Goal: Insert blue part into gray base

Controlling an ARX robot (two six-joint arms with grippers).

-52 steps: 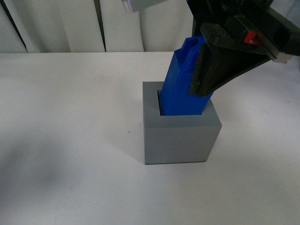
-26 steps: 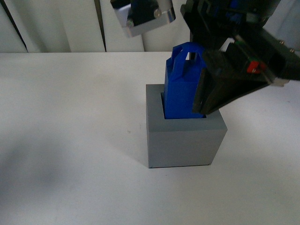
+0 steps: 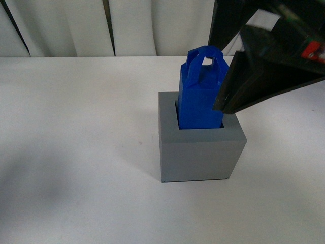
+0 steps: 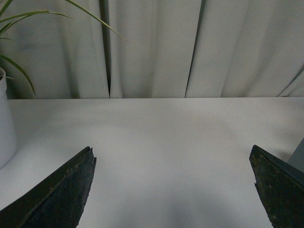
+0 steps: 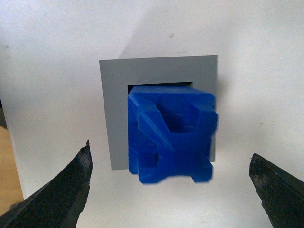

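Note:
The blue part [image 3: 201,96] stands upright in the square recess of the gray base [image 3: 201,152] on the white table, its loop handle on top. The right wrist view looks down on the blue part [image 5: 171,140] inside the gray base [image 5: 113,114]. My right gripper [image 5: 171,190] is open and empty above the part, its fingers wide apart and touching nothing. One dark finger [image 3: 254,81] shows at the part's right in the front view. My left gripper [image 4: 173,190] is open and empty over bare table, away from the base.
White curtains [image 4: 156,47] hang behind the table's far edge. A white pot [image 4: 5,128] with green leaves stands at the table's side in the left wrist view. A gray corner [image 4: 298,156] shows at that view's edge.
The blue part went from tilted to upright and sank deeper into the base. My right gripper let go of it and rose. Part of the right arm left the front view.

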